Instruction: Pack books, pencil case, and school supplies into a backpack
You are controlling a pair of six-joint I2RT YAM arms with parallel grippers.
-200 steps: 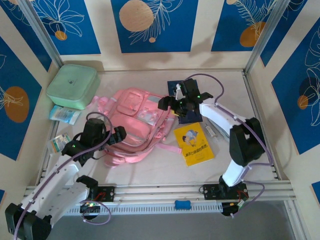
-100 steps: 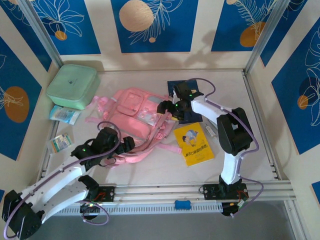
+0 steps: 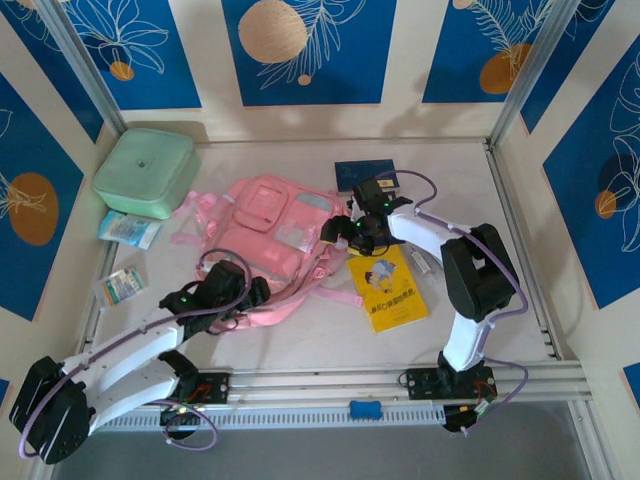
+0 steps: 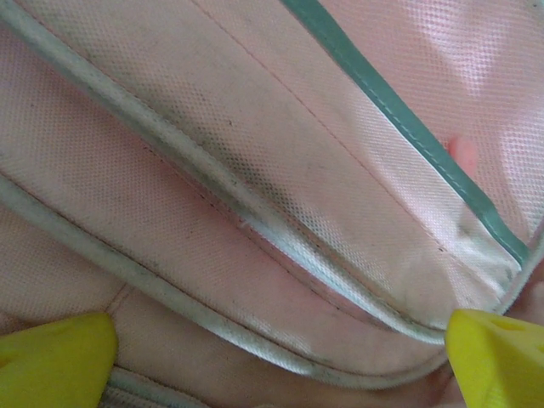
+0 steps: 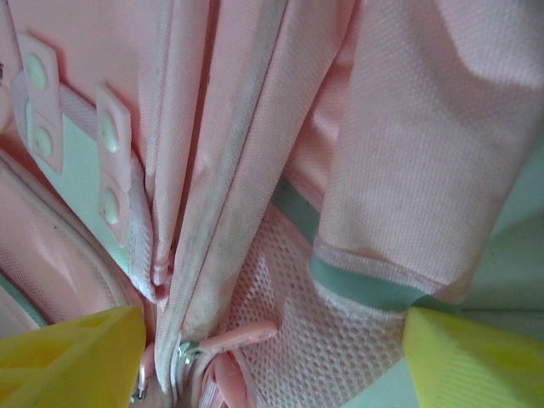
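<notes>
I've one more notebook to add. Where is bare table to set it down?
Bare: the back strip between the mint-green rounded square box and the dark navy paperback; the near strip before the bright yellow paperback. Crowded: around the soft pink backpack and the small packets.

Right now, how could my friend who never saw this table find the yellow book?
Start at the big pink backpack in the middle of the table. Just to its right, toward the near edge, the yellow book lies flat. It is thin and bright with a cartoon cover, unlike the dark navy book farther back.
</notes>
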